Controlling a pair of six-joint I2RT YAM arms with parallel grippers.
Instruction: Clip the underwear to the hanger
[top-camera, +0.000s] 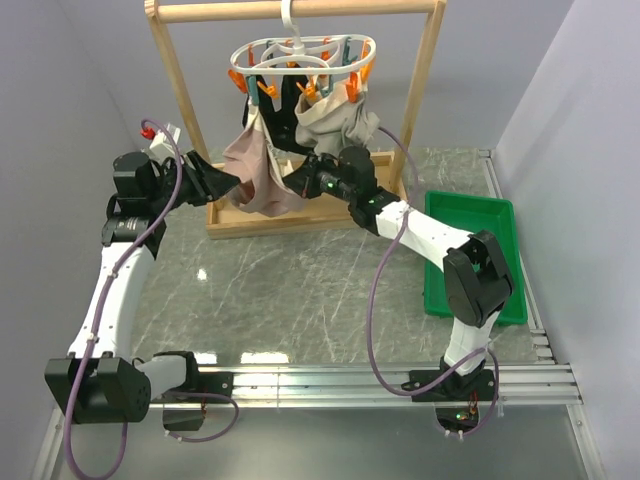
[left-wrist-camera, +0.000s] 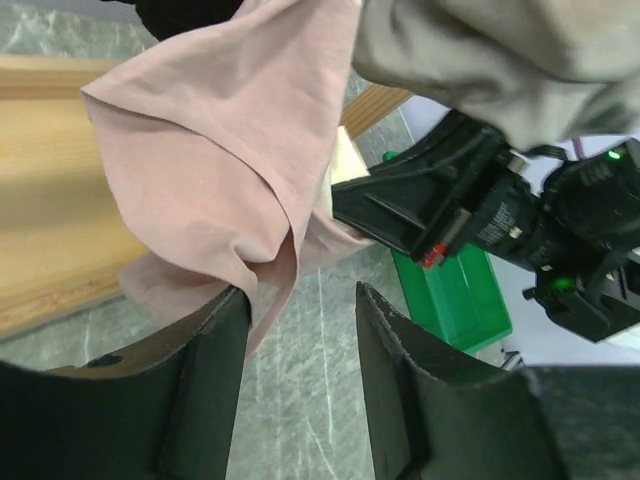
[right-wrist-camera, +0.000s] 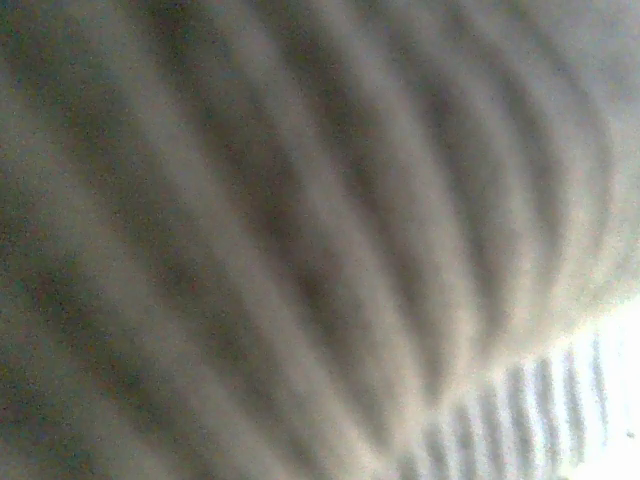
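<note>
The underwear (top-camera: 256, 165), soft matte pink-beige knit, hangs in loose folds from the hanger (top-camera: 300, 52) above the middle of the tabletop's far edge. Its lower end hangs well above the base board of the rack (top-camera: 181, 95). The hanger is a white plastic oval of two rings with a hook over the rack's round wooden bar, and orange and teal pegs (top-camera: 266, 90) dangle from it. A rumpled grey garment (top-camera: 336, 124) hangs just right of the underwear, with a black garment between them.

The left gripper (left-wrist-camera: 300, 330) sits at the underwear's lower left with its jaws apart. A fold of cloth brushes the inner edge of one of its smooth black fingers (left-wrist-camera: 190, 385). The right gripper (top-camera: 298, 186) noses into the lower right of the pink cloth; its jaws are shut, and its own camera shows only blurred ribbed fabric.

A glossy green tray (top-camera: 500, 215) lies along the right edge of the grey marbled table (top-camera: 300, 290).
</note>
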